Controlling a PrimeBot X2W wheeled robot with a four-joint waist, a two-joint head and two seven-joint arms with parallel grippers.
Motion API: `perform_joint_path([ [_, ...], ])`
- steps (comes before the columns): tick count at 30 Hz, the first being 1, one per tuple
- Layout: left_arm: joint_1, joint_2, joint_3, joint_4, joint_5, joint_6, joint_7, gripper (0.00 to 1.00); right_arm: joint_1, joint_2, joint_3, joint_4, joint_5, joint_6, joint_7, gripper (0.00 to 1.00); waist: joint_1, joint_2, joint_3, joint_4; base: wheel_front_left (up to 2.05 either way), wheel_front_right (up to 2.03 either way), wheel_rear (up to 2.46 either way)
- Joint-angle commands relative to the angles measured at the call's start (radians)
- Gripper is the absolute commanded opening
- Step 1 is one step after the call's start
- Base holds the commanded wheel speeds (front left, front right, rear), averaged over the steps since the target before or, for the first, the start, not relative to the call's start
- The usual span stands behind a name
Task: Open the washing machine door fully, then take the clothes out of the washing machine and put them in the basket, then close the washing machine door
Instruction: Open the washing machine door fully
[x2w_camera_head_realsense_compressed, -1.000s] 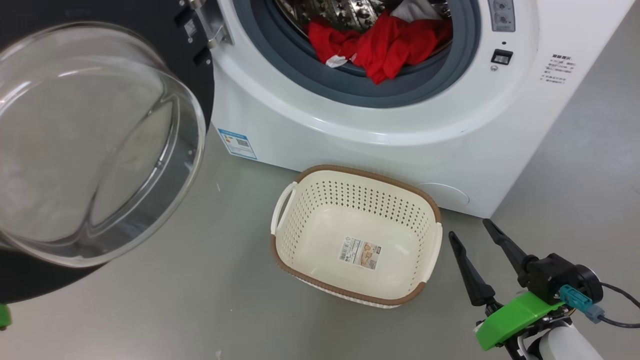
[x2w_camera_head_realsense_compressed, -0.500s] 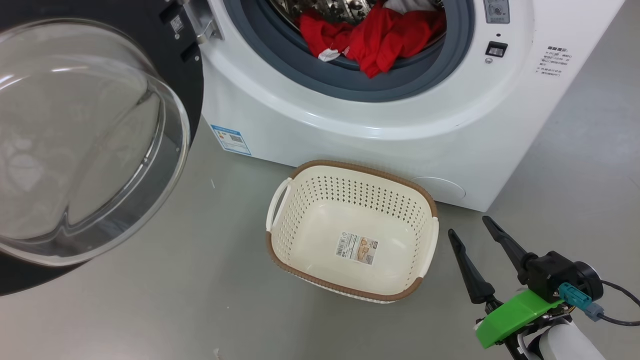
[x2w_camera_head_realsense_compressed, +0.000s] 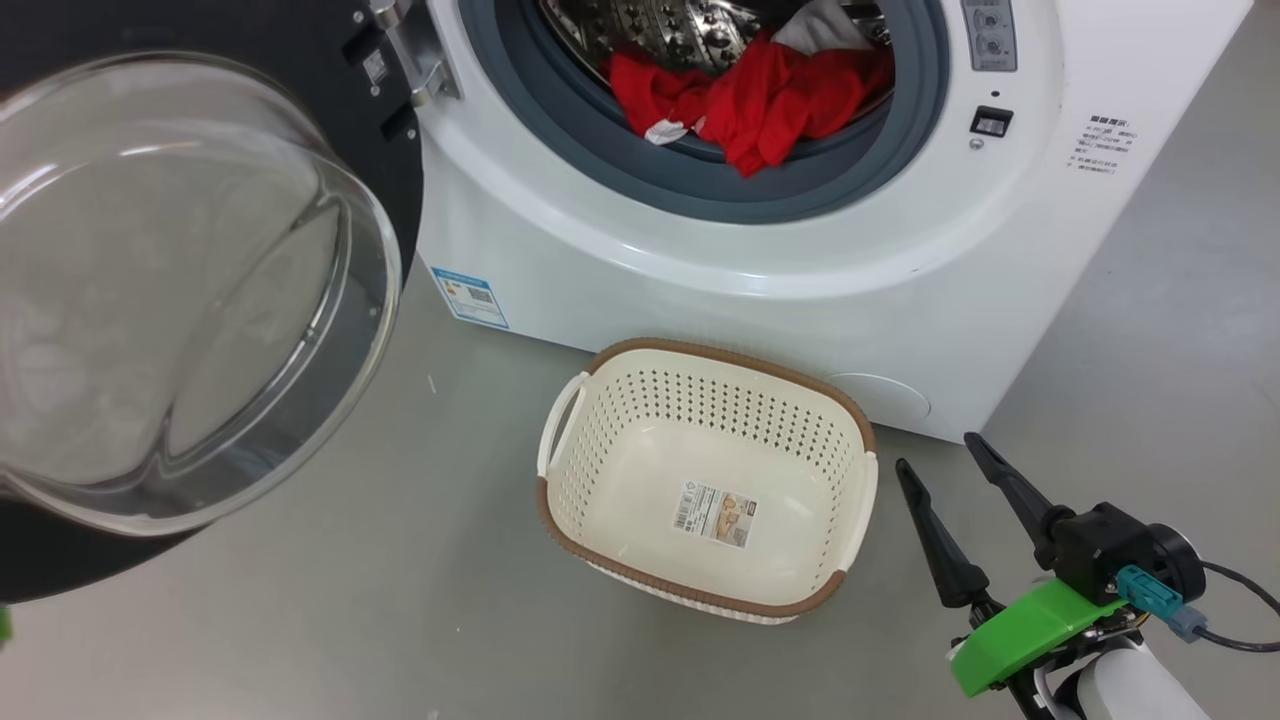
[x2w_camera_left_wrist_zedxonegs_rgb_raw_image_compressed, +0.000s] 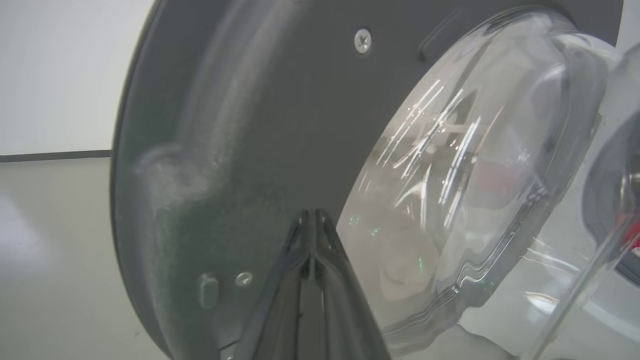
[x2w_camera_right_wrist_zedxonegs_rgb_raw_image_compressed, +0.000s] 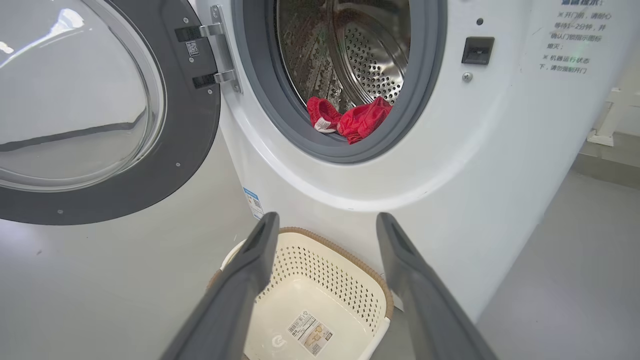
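**Inspector:** On the grey floor (x2w_camera_head_realsense_compressed: 400, 620), the big white boxy front-loading washing machine (x2w_camera_head_realsense_compressed: 800, 300) stands with its large round glossy black glass-bowled door (x2w_camera_head_realsense_compressed: 280, 30) swung out to its left.

**Clerk:** Basket and load?

**Inspector:** The cream perforated plastic basket (x2w_camera_head_realsense_compressed: 700, 352), brown-rimmed, sits just before the machine. The bright red-and-white fabric clothes (x2w_camera_head_realsense_compressed: 760, 100) lie in the drum mouth.

**Clerk:** Grippers?

**Inspector:** Left gripper (x2w_camera_left_wrist_zedxonegs_rgb_raw_image_compressed: 312, 215): fingers pressed together, near the door's inner face. Right gripper (x2w_camera_head_realsense_compressed: 935, 452): jaws wide, just right of the basket.
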Motion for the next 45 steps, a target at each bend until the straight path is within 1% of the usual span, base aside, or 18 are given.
perform_joint_path([
  [1,0.025,0.040,0.013,-0.039,-0.009,0.002,-0.005,0.27,-0.018,-0.003,0.021,-0.021,-0.002,0.006,-0.009,1.00,0.0000,0.0000,-0.006,0.002,0.00,0.00,0.00],
  [2,0.036,0.031,0.006,-0.051,-0.015,0.002,-0.005,0.37,-0.016,-0.002,0.019,-0.021,-0.001,0.006,-0.009,1.00,0.0000,0.0000,-0.011,0.002,0.00,0.00,0.00],
  [3,0.048,0.024,0.003,-0.064,-0.016,0.002,-0.005,0.45,-0.014,-0.002,0.018,-0.022,0.000,0.006,-0.009,1.00,0.0000,0.0000,-0.014,0.002,0.00,0.00,0.00],
  [4,0.060,0.016,0.001,-0.076,-0.019,0.002,-0.005,0.48,-0.012,-0.001,0.017,-0.022,0.001,0.006,-0.009,1.00,0.0000,0.0000,-0.017,0.002,0.00,0.00,0.00],
  [5,0.072,0.008,-0.001,-0.088,-0.021,0.002,-0.005,0.66,-0.010,0.001,0.017,-0.022,0.002,0.006,-0.009,1.00,0.0000,0.0000,-0.022,0.001,0.00,0.00,0.00],
  [6,0.085,0.001,-0.003,-0.101,-0.021,0.002,-0.005,0.70,-0.008,0.002,0.017,-0.022,0.004,0.006,-0.009,1.00,0.0000,0.0000,-0.026,0.000,0.00,0.00,0.00],
  [8,0.110,-0.016,-0.003,-0.127,-0.023,0.002,-0.005,1.00,-0.006,0.003,0.017,-0.024,0.006,0.006,-0.009,1.00,0.0000,0.0000,-0.032,-0.003,0.00,0.00,0.00],
  [14,0.186,-0.083,0.000,-0.223,-0.026,0.002,-0.005,1.00,0.004,0.007,0.002,-0.031,0.011,0.006,-0.009,1.00,0.0000,0.0000,-0.051,-0.016,0.00,0.00,0.00],
  [18,0.245,-0.127,-0.031,-0.297,-0.021,0.002,-0.005,1.00,0.018,0.011,-0.007,-0.037,0.014,0.006,-0.009,1.00,0.0000,0.0000,-0.064,-0.031,0.00,0.00,0.00],
  [23,0.301,-0.151,-0.088,-0.380,-0.038,0.002,-0.005,1.00,0.029,0.015,-0.027,-0.045,0.014,0.006,-0.009,1.00,0.0000,0.0000,-0.072,-0.061,0.00,0.00,0.00],
  [29,0.351,-0.145,-0.194,-0.469,-0.073,0.002,-0.005,1.00,0.040,0.022,-0.053,-0.055,0.013,0.006,-0.009,1.00,0.0000,0.0000,-0.074,-0.107,0.00,0.00,0.00],
  [37,0.377,-0.110,-0.316,-0.509,-0.120,0.002,-0.005,1.00,0.052,0.027,-0.085,-0.062,0.015,0.006,-0.009,1.00,0.0000,0.0000,-0.080,-0.173,0.00,0.00,0.00],
  [40,0.387,-0.097,-0.349,-0.524,-0.132,0.002,-0.005,1.00,0.059,0.031,-0.098,-0.067,0.015,0.006,-0.009,1.00,0.0000,0.0000,-0.084,-0.205,0.00,0.00,0.00],
  [41,0.394,-0.094,-0.362,-0.535,-0.141,0.002,-0.005,1.00,0.062,0.033,-0.105,-0.070,0.015,0.006,-0.009,1.00,0.0000,0.0000,-0.084,-0.227,0.00,0.00,0.00],
  [45,0.403,-0.088,-0.385,-0.564,-0.155,0.002,-0.005,1.00,0.068,0.037,-0.118,-0.079,0.013,0.006,-0.009,1.00,0.0000,0.0000,-0.081,-0.269,0.00,0.00,0.00],
])
